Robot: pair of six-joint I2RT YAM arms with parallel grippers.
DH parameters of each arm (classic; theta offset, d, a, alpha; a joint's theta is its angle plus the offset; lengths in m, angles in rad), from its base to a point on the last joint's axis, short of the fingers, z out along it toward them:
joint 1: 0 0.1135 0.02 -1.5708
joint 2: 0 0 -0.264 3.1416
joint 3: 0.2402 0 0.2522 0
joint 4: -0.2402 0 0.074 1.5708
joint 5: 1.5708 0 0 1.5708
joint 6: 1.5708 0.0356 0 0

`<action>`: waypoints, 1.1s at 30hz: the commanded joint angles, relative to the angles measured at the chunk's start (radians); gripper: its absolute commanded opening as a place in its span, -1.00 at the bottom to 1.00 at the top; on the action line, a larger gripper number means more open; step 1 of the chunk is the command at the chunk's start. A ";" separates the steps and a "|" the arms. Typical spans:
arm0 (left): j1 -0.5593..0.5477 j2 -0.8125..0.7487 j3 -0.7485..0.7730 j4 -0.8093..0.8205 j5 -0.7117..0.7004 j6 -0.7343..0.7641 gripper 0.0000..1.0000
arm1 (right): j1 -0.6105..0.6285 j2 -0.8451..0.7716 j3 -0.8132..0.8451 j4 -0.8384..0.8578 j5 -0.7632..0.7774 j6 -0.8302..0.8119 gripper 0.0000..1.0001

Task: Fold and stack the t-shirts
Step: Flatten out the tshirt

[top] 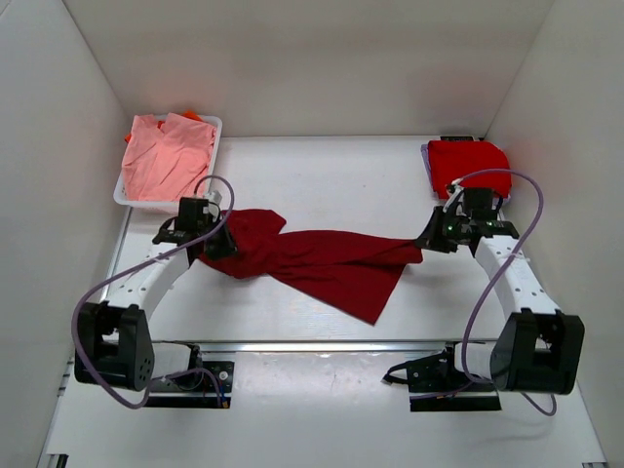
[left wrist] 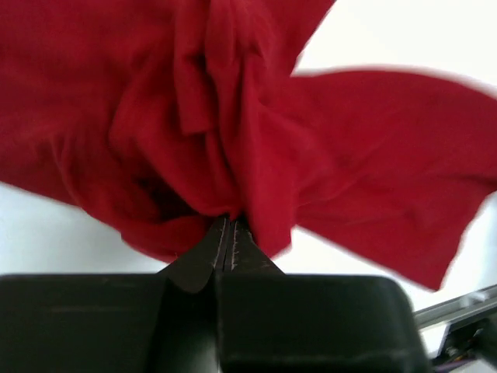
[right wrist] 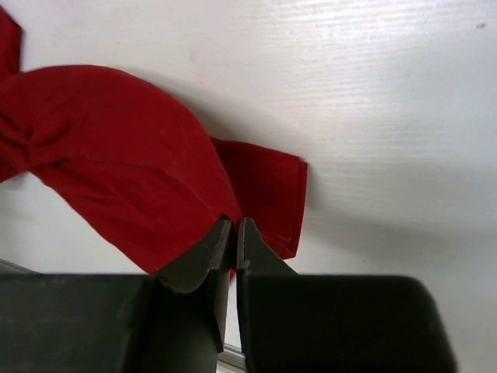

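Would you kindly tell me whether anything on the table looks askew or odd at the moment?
The dark red t-shirt is twisted and bunched, not flat: the left end effector and right end effector each pinch an end, with one loose corner trailing toward the near edge. The pink shirts lie crumpled in their bin.

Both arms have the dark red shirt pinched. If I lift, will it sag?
Probably floppy: the dark red shirt twists and bunches between the left fingers and right fingers. Its loose lower corner would likely hang and drag. Looks thin and light, so a small pinch might slip.
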 commanded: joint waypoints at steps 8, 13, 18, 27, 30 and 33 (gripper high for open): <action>0.018 -0.032 -0.112 0.160 0.048 -0.011 -0.02 | 0.016 0.084 -0.039 0.049 0.015 -0.035 -1.00; 0.021 -0.100 -0.113 0.163 0.022 -0.032 0.00 | 0.018 0.096 -0.043 0.047 0.026 -0.035 -1.00; 0.020 -0.206 -0.181 0.221 0.036 -0.068 0.01 | 0.022 0.102 -0.049 0.057 0.017 -0.036 -1.00; 0.009 -0.220 -0.210 0.250 0.048 -0.068 0.06 | 0.030 0.116 -0.049 0.061 0.012 -0.025 -1.00; -0.011 -0.226 -0.213 0.246 0.041 -0.065 0.08 | 0.027 0.119 -0.052 0.064 0.011 -0.031 -1.00; -0.014 -0.218 -0.198 0.238 0.042 -0.055 0.05 | 0.026 0.122 -0.052 0.069 0.011 -0.031 -1.00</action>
